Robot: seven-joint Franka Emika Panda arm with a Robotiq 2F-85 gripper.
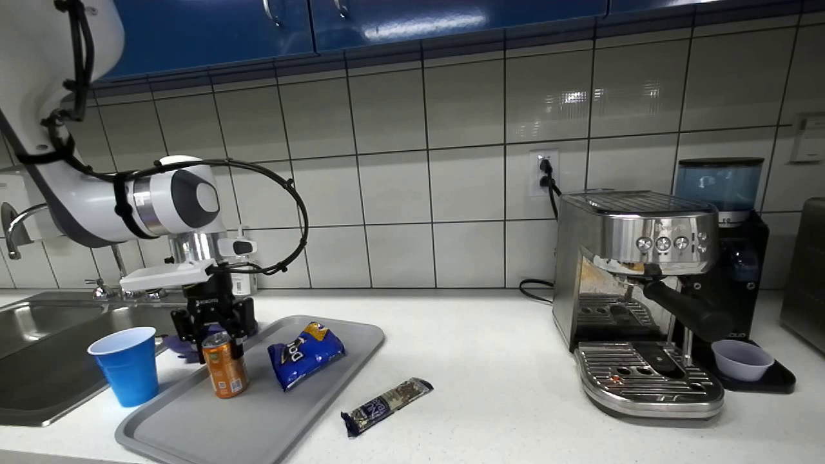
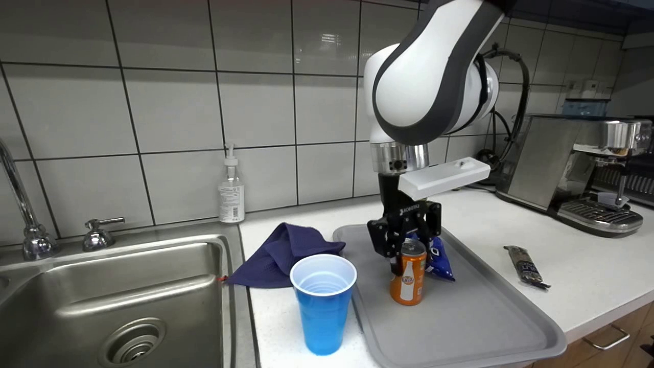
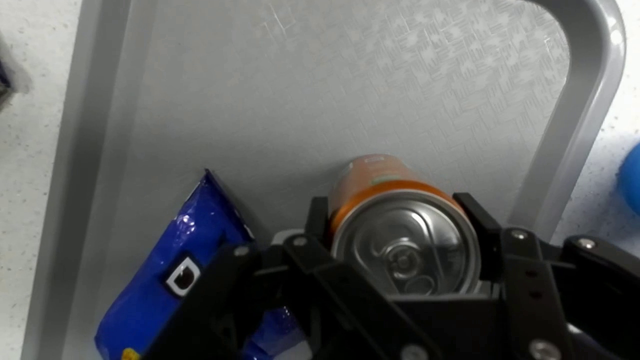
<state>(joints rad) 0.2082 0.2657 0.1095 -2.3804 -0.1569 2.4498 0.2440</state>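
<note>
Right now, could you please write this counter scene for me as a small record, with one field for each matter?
Jaws: closed around the sides of an orange drink can; firmness unclear
Can position: upright, on a gray tray
Also on tray: blue chip bag
Between tray and sink: blue plastic cup, upright; dark purple cloth
Opposite side of tray: wrapped snack bar, on the counter
Beyond bar: espresso machine
</note>
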